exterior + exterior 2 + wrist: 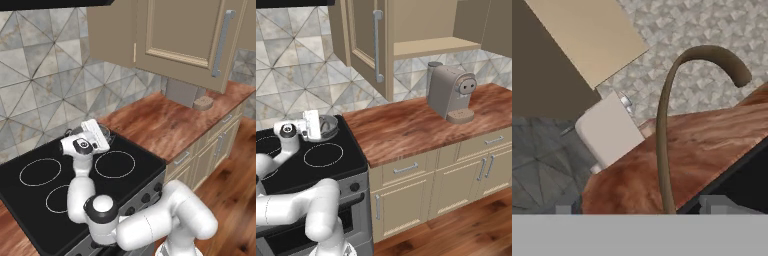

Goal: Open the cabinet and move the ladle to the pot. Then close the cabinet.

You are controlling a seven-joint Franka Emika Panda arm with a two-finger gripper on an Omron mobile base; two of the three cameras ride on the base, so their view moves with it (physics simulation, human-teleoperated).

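The white robot hand, the end effector [634, 206], sits low over the back corner of the black stove top [65, 195]. In the hand view its two small light grey fingertips [714, 204] stand far apart, spread wide, and they pinch nothing. Between them rises the thin, curved dark brown handle of the small ladle [667, 125]. It goes up and hooks over at the top. The handle looks free of both fingertips, though its lower end is hidden, so I cannot be sure.

Right under the end effector is the round, shallow see-through glass pot [330, 126]. The hand covers most of it, and the ladle's bowl cannot be seen.

Just beside the stove, past the hand, lies the reddish-brown wooden tabletop [406, 125]. Farther along it stands a tall grey coffee machine [448, 92].

High above the tabletop hangs the tan wall cabinet [426, 30]. Its panelled door [190, 35] with a long silver bar handle [221, 44] is swung open, and a bare shelf shows inside.
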